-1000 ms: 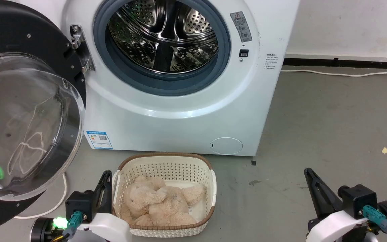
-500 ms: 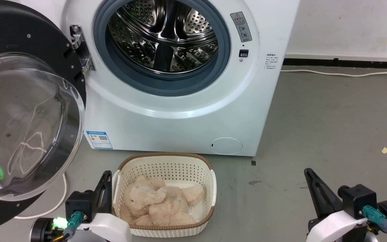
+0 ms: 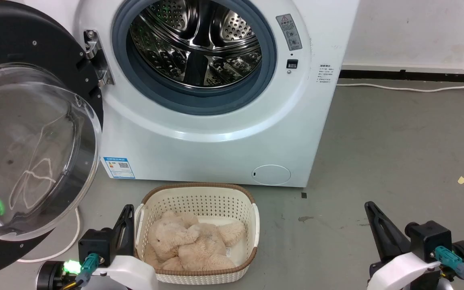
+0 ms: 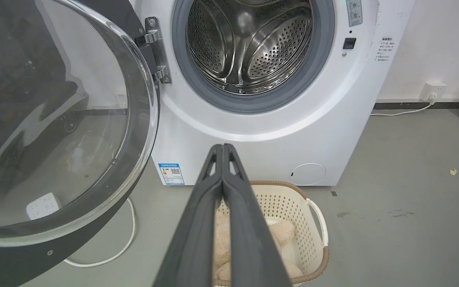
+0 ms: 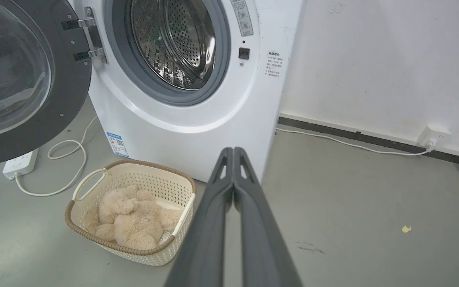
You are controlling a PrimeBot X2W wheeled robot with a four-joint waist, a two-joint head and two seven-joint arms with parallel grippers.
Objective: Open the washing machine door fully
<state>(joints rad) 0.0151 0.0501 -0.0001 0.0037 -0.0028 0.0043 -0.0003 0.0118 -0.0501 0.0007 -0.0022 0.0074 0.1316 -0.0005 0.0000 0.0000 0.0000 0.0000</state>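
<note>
In the head view, the large round glossy black washing machine door (image 3: 34, 137), with a bulging clear glass bowl at its centre, hangs swung out to the left of the big white boxy front-loading washing machine (image 3: 216, 141). A steel hinge (image 3: 95, 60) carries it, and its inner face is turned toward the camera. The perforated steel drum with its grey rubber ring (image 3: 195, 44) is wholly uncovered, so the task looks done or very nearly so. Whether the hinge allows more swing cannot be told.

A cream perforated plastic basket with a brown woven rim (image 3: 199, 187) sits on the grey floor just in front of the machine, below the opening. It holds a beige plush toy (image 3: 187, 241), probably set there for loading. The left gripper (image 3: 128, 209) sits low just beside the basket's left wall. The right gripper (image 3: 369, 206) is low at the lower right, well apart from everything. Both are angled up and forward in what looks like a rest pose, clear of the door's arc.

In the left wrist view, that gripper's two dark fingers are pressed together along their tips with nothing between them. They point at the machine's lower front above the basket, and the door stands apart to their left.

In the right wrist view, the fingers likewise meet tip to tip and hold nothing. They are aimed near the machine's right front corner, with the door far off at the left.
</note>
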